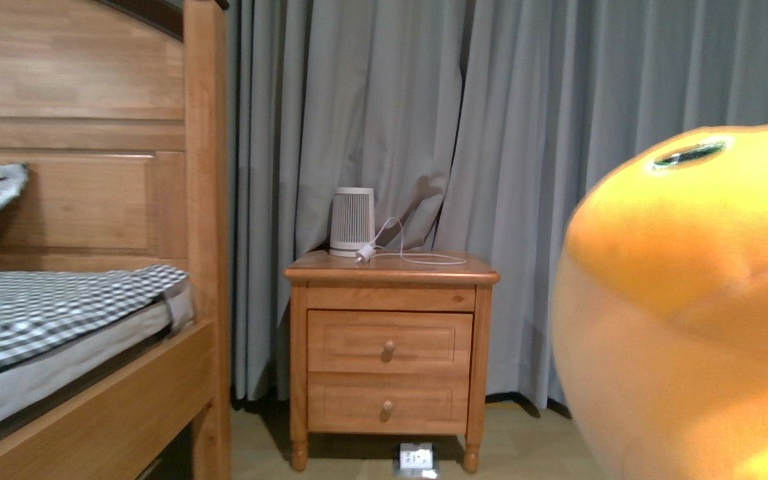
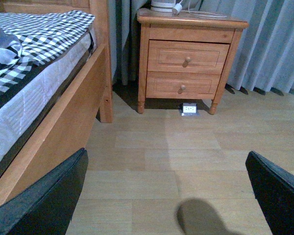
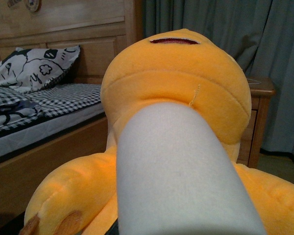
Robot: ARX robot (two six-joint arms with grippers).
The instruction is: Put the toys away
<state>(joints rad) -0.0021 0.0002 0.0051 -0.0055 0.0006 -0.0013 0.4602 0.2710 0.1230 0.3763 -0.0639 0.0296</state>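
Note:
The toy, a large orange-yellow plush animal [image 1: 690, 320], fills the right edge of the front view, close to the camera, its dark glossy eye [image 1: 690, 153] near the top. In the right wrist view the plush [image 3: 176, 68] blocks most of the picture, with its cream-white underside [image 3: 181, 171] in the middle and a pinkish paw pad [image 3: 71, 223] low down. My right gripper is shut on the plush, and the plush hides its fingers. My left gripper [image 2: 159, 196] hangs open over bare wooden floor, nothing between its dark fingers [image 2: 39, 200].
A wooden bed [image 1: 110, 400] with checked bedding [image 2: 44, 34] and a patterned pillow [image 3: 36, 66] stands at the left. A two-drawer nightstand [image 1: 390, 340] carries a white ribbed device [image 1: 351, 220] and cable. A small white socket block [image 2: 189, 108] lies on the floor before it. Grey curtains [image 1: 520, 120] hang behind.

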